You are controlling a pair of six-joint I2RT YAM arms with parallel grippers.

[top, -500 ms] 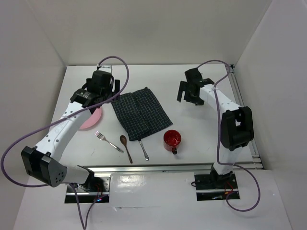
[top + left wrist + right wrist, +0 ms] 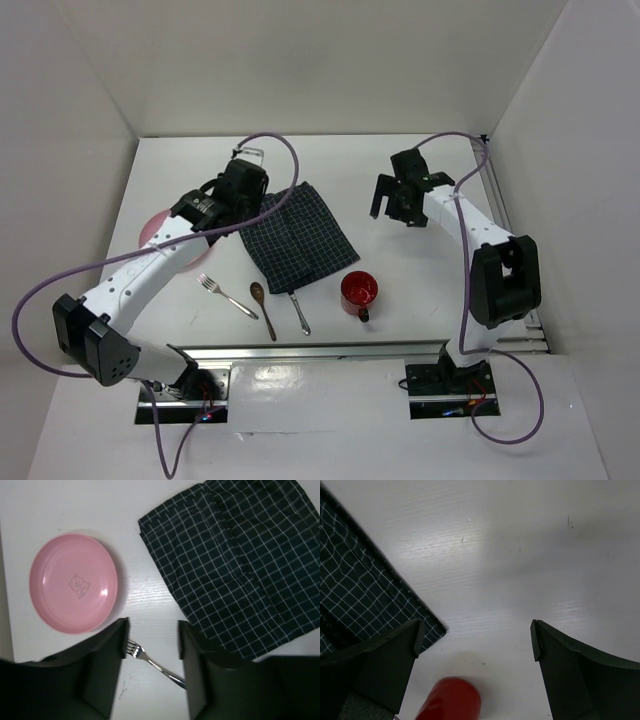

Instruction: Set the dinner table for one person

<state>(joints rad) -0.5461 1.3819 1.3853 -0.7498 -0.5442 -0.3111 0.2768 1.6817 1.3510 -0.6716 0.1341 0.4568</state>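
Observation:
The white dinner table (image 2: 400,150) holds a dark navy checked cloth (image 2: 296,236), a pink plate (image 2: 160,238) partly under my left arm, a fork (image 2: 226,296), a brown spoon (image 2: 263,308), a knife (image 2: 300,313) and a red mug (image 2: 359,291). My left gripper (image 2: 228,205) is open and empty above the table between plate and cloth. In the left wrist view, the plate (image 2: 73,582), the cloth (image 2: 235,565) and the fork (image 2: 150,660) lie below the open gripper (image 2: 151,635). My right gripper (image 2: 395,208) is open and empty, right of the cloth.
The right wrist view shows the cloth's corner (image 2: 360,595) and the mug's top (image 2: 452,700) below the open gripper (image 2: 475,640), over bare tabletop (image 2: 520,555). Silver rails (image 2: 500,210) edge the table, with white walls around it.
My left gripper has moved right, from over the plate toward the cloth's left edge, uncovering more of the plate. The right gripper has shifted only slightly.

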